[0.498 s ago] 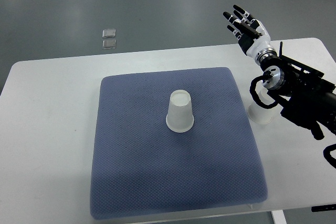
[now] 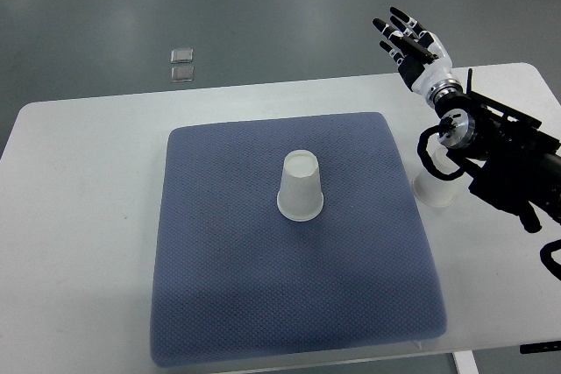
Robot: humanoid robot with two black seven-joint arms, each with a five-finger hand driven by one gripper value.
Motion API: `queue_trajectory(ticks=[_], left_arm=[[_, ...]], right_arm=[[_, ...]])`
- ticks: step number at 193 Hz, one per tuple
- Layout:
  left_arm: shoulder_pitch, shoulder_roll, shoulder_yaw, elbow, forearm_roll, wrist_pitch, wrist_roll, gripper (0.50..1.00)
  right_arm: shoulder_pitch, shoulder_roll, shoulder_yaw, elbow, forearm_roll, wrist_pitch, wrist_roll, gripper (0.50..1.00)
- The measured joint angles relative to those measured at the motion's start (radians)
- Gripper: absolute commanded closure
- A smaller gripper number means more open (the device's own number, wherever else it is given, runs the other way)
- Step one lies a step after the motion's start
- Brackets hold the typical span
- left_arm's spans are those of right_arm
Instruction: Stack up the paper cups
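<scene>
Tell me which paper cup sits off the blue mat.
The paper cup by the mat's right edge, standing on the bare white table partly under the right arm. The other cup stands upside down mid-mat.

Upside-down paper cup point(image 2: 301, 186) near centre frame on blue mat point(image 2: 228, 304), atop white table point(image 2: 79, 216). Second cup point(image 2: 434, 190) right of mat, partly behind right arm. Right hand point(image 2: 412, 41) raised upper right, fingers spread, empty. Two small clear squares point(image 2: 182, 65) on floor, upper left.

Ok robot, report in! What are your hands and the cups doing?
Right hand open, raised past the table's far edge, holding nothing. Left arm out of view. One paper cup upside down on blue mat; second cup beside mat, partly hidden under right arm. Nothing stacked.
</scene>
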Motion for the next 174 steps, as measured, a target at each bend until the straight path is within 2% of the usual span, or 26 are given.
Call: queue_trajectory(ticks=[101,135,174], left_arm=[[0.003,0.0,-0.001,-0.001,0.001,0.0,0.0,0.5],[0.004,0.0,-0.001,-0.001,0.0,0.0,0.0,0.5],[0.003,0.0,-0.001,-0.001,0.0,0.0,0.0,0.5]], right_arm=[[0.024,-0.012,-0.003,-0.002,0.0,-0.003,0.0,0.581],[0.041,-0.059,-0.015,0.003,-0.008,-0.014,-0.001,0.581],[0.063,-0.101,-0.021,0.021,-0.178,-0.048,-0.008,0.583]])
